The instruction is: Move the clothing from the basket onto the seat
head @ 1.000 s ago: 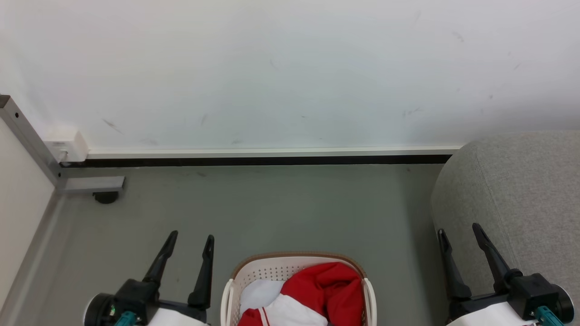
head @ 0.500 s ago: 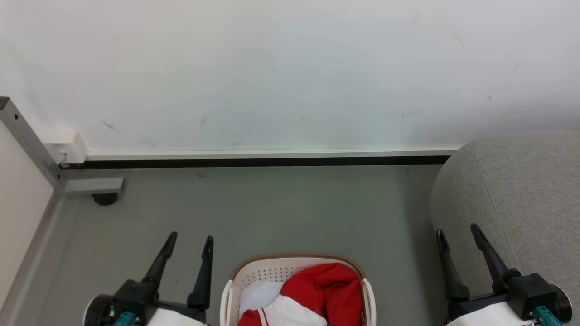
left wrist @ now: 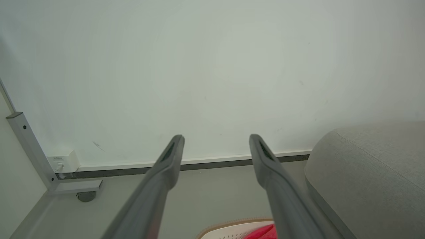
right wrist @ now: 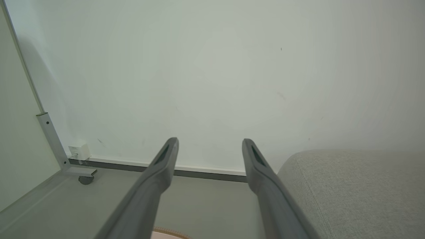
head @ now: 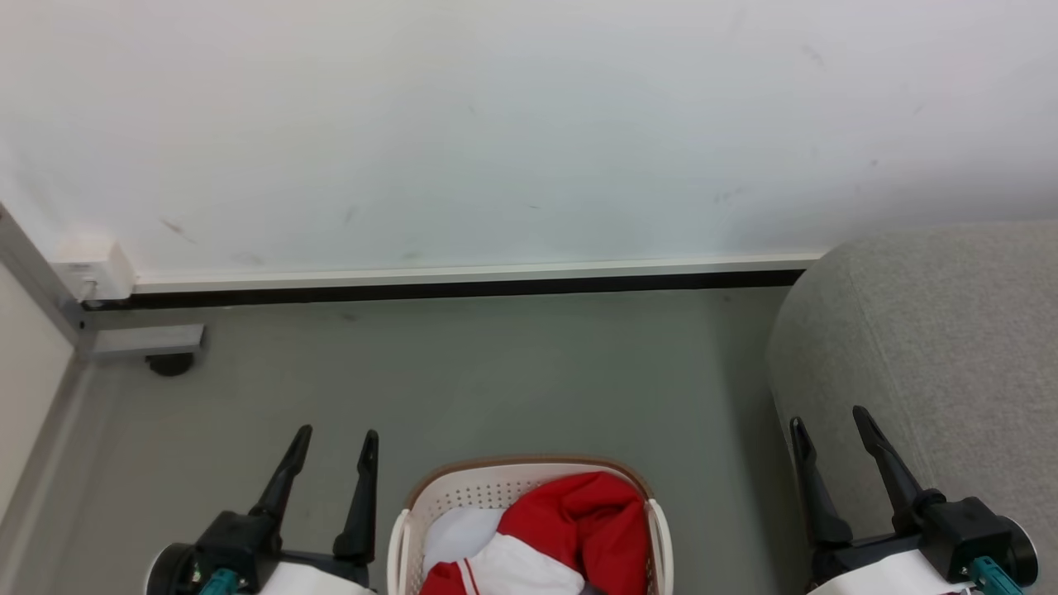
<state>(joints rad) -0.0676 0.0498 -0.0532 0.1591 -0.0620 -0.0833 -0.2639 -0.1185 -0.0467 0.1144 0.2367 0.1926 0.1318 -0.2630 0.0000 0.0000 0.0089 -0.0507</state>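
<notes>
Item: cream-white perforated plastic laundry basket (head: 463, 496) with brown woven-look rim, standing on the grey floor (head: 496, 372) at near centre. Contents: bright red soft fabric clothing (head: 579, 516) with white panels and striped trim, heaped to the rim, with a pale white soft piece (head: 463, 533) at its left; nothing lifted out. Destination: large grey textured-fabric upholstered seat (head: 934, 330) with rounded edge, at right, bare where visible. Left tool (head: 337, 432): two long dark fingers spread wide, holding nothing, near left of the basket. Right tool (head: 828, 417): likewise spread wide and empty, near right, in front of the seat's end. Background: white scuffed wall (head: 496, 124); grey metal frame foot on a dark castor (head: 145, 340) at far left. Change noted: over the last second the wall, frame foot, basket and seat have all slid slightly leftward together in the head view, so the camera has turned, not the things; both tools keep their pose. Assessment: task not begun; a reach into the basket is probably the next step.
</notes>
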